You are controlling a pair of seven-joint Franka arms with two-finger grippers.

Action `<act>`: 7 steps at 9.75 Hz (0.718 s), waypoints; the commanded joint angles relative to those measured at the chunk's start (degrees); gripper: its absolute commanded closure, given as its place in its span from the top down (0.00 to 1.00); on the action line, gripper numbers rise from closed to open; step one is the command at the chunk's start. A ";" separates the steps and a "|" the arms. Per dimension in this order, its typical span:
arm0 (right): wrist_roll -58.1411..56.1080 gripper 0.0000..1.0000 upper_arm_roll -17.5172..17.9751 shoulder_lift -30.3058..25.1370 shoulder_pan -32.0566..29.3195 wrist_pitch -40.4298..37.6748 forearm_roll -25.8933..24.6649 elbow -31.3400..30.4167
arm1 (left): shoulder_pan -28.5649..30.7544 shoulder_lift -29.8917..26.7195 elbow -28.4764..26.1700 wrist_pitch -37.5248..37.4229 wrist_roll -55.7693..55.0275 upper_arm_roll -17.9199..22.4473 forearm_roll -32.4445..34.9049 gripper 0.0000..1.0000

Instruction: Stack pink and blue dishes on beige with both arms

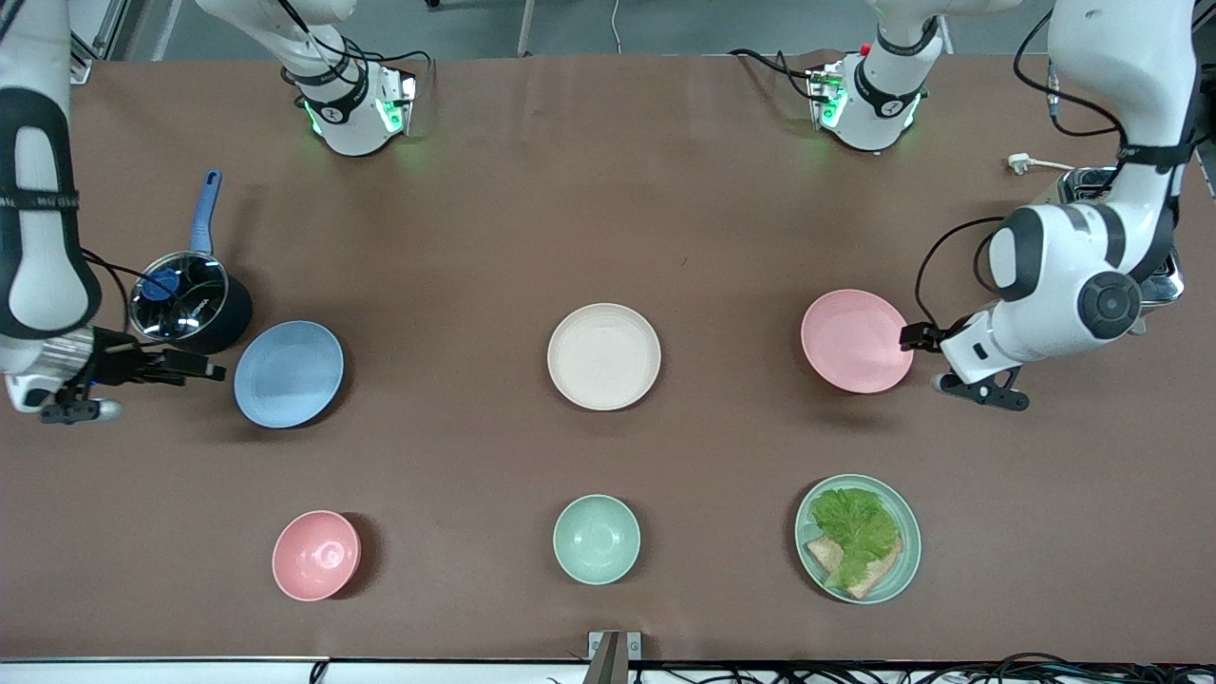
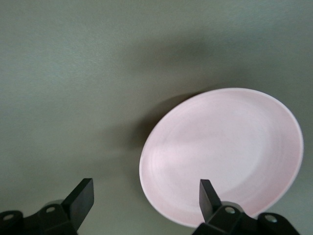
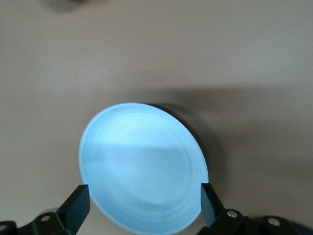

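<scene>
My left pincer [image 1: 914, 335] gapes empty at the pink plate [image 1: 856, 341]'s rim; my right pincer [image 1: 211, 370], equally wide, nears the blue plate [image 1: 288, 373]. The beige plate [image 1: 604, 356] lies mid-surface between them

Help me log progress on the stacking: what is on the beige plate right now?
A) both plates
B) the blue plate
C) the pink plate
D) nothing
D: the beige plate lies bare mid-table, the blue plate sits apart toward the right arm's end with the open right gripper beside it, and the pink plate sits apart toward the left arm's end with the open left gripper at its rim.
</scene>
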 commanded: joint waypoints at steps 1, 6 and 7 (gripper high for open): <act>-8.06 1.00 -0.76 2.03 -0.39 5.26 3.82 -2.78 | 0.06 4.21 -0.64 2.78 1.31 0.03 -1.77 0.82; -9.13 0.69 -1.02 3.53 -0.30 6.44 5.31 -6.30 | 0.50 7.03 -3.63 5.42 1.39 0.03 -5.29 0.33; -9.13 0.60 -1.02 3.53 -0.22 6.35 5.31 -6.48 | 0.50 7.03 -3.63 5.42 1.92 0.03 -5.29 0.25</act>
